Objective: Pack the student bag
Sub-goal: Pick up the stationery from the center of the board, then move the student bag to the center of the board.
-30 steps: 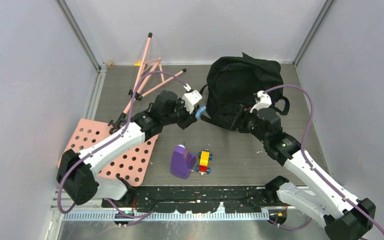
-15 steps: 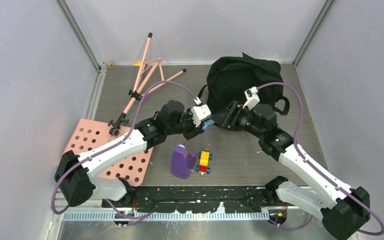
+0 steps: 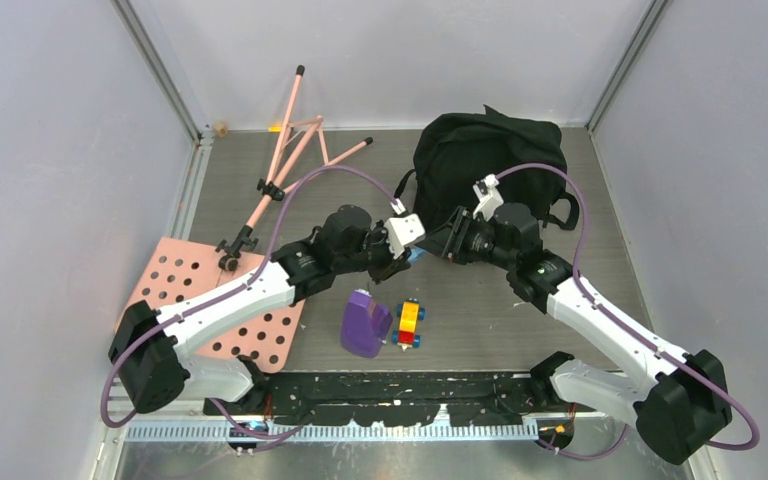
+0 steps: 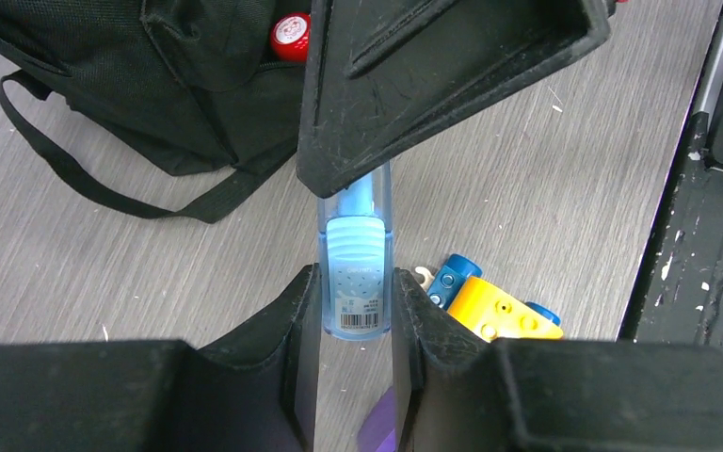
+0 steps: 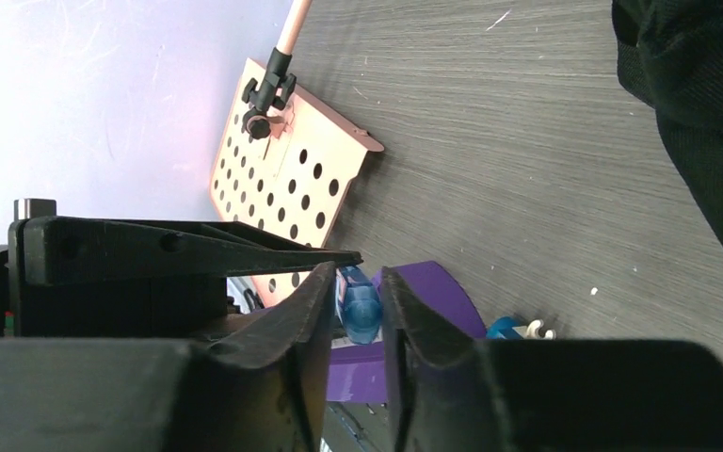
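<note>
Beside bag (image 3: 485, 170) | left end effector (image 3: 408, 258), right end effector (image 5: 358, 278) grip tube (image 4: 356, 273) | top hidden

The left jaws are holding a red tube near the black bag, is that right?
Not red: the tube is blue, as the left wrist view shows. The left jaws do hold it near the black bag.

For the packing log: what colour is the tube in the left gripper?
The tube is light blue; clearest in the left wrist view.
</note>
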Controlling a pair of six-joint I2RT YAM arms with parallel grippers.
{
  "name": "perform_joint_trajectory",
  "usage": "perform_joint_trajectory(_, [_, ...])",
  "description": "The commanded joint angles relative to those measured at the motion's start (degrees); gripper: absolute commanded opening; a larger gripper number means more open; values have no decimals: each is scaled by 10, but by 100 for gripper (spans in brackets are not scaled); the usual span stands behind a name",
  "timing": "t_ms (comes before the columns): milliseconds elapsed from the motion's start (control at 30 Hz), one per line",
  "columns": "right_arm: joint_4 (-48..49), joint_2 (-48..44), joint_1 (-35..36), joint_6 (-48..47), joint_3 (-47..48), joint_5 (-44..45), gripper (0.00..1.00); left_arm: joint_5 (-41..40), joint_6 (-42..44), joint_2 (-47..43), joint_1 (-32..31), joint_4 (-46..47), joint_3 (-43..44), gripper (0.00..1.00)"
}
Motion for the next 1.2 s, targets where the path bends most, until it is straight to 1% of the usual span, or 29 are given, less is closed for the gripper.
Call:
perform_joint_trajectory(0, [47,-4,2,-5,11,-7,16,6,2,-15,-4,42,1,0])
perform_joint_trajectory(33, [47,-5,2,-7,10,-2,11,7,0,-14,-4,42,3,1])
perform_joint_trajectory(67, [44,-7,2,-16,10,4,3,6,-1,-12,-4,42,4,5])
perform_joint_trajectory(133, [25,-21,2,-36,9,36,1,-1,-10,-10,-4,40,12,26])
perform_joint_trajectory(167, [-1,-36,2,-58,10,70,1,-9,-20,-9,-4,40,15,43])
perform_joint_trajectory(200, [-35,-54,2,-71,12,90,1,-19,-31,-7,-4,41,20,57])
perform_joint_trajectory(233, [-54,-64,2,-100,18,139,0,-27,-53,-2,-4,41,29,66])
perform_joint_trajectory(267, [-88,-83,2,-115,24,163,0,-32,-71,4,-4,40,38,74])
perform_joint_trajectory(300, [-104,-92,2,-147,26,226,0,-36,-88,12,-3,37,49,78])
perform_joint_trajectory(333, [-130,-110,2,-160,29,257,0,-39,-104,21,-3,36,61,80])
perform_joint_trajectory(367, [-141,-118,2,-188,30,314,0,-43,-132,30,-3,35,70,82])
perform_joint_trajectory(400, [-160,-132,2,-201,31,344,0,-46,-156,39,-2,38,78,83])
perform_joint_trajectory(467, [-171,-147,2,-233,27,445,0,-53,-200,59,-1,64,86,85])
perform_joint_trajectory(533, [-162,-152,2,-259,19,493,0,-77,-246,84,-1,103,91,86])
perform_joint_trajectory(600, [-137,-149,2,-278,7,515,1,-108,-297,116,4,137,98,86])
perform_joint_trajectory(733, [-75,-128,2,-302,-11,510,0,-120,-385,178,11,200,110,84])
perform_joint_trajectory(800, [-44,-114,2,-312,-19,508,0,-143,-402,201,12,233,113,83])
perform_joint_trajectory(1000, [19,-56,2,-344,-36,515,0,-210,-406,240,12,264,124,82])
perform_joint_trajectory(1100, [70,-28,2,-352,-52,514,0,-223,-404,253,12,283,126,82])
perform_joint_trajectory(1167, [87,-10,2,-355,-55,512,0,-221,-403,260,11,304,125,82])
